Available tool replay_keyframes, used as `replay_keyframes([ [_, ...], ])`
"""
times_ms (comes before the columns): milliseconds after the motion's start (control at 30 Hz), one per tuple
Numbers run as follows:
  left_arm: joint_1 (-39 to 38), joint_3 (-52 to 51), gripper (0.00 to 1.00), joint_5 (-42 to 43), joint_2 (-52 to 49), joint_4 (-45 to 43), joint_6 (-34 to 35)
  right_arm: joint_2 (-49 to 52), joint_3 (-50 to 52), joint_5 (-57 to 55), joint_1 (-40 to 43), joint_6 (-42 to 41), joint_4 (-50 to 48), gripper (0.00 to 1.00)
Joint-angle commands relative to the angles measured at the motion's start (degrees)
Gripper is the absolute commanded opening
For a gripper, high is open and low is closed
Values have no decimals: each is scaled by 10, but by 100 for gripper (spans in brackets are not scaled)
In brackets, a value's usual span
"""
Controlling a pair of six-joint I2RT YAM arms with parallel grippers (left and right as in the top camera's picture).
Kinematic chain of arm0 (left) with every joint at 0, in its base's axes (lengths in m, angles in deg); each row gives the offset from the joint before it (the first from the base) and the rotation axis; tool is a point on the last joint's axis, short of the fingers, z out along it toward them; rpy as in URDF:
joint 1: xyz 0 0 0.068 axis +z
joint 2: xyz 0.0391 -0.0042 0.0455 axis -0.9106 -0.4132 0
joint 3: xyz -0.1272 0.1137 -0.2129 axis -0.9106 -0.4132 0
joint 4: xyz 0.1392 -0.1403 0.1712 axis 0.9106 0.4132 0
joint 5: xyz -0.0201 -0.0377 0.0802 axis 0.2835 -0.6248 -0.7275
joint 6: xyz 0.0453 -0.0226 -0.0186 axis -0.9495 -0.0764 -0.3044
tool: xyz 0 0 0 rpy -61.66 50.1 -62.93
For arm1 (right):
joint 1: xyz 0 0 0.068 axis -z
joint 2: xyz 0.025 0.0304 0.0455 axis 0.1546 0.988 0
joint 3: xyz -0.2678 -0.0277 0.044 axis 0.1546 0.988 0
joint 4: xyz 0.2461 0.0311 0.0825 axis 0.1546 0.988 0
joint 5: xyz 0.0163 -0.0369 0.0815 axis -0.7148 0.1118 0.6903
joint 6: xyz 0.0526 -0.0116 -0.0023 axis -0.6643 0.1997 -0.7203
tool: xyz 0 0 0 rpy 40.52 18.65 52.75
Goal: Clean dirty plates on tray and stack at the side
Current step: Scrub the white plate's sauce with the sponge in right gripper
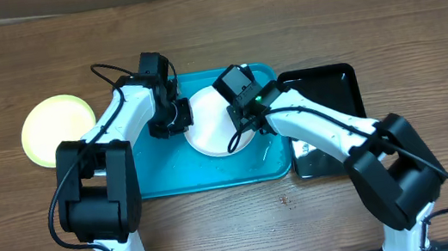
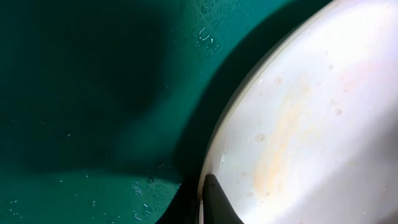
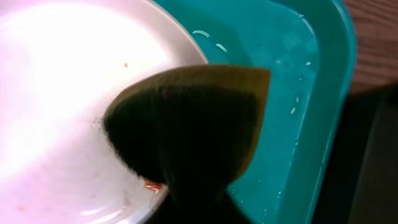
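Wooden tabletop [image 1: 220,230] holds the tray [image 1: 162,181]; left end effector [image 1: 180,117] pinches the white plate [image 1: 207,132] at the rim. Right end effector [image 1: 243,123], clamping the sponge [image 3: 193,118], is over its right edge

The wooden tabletop [image 1: 211,23] carries a turquoise tray [image 1: 169,172]. A black tray [image 1: 330,77] lies just beside its right edge, and a yellow-green plate [image 1: 55,130] lies apart to its left.
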Motion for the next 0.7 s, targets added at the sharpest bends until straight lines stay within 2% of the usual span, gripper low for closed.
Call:
replay_keyframes([
  [0, -7, -14, 4, -29, -15, 5, -9, 15, -17, -18, 1, -3, -13, 29],
  [133, -7, -14, 4, -29, -15, 5, -9, 16, -17, -17, 1, -3, -17, 31],
  [433, -7, -14, 4, -30, -15, 5, -9, 18, -16, 2, 1, -3, -16, 27],
  [567, -6, -14, 4, -29, -15, 5, -9, 22, -10, 3, 1, -3, -21, 5],
  [667, -7, -14, 4, -29, -15, 5, -9, 33, -7, 7, 1, -3, -21, 4],
])
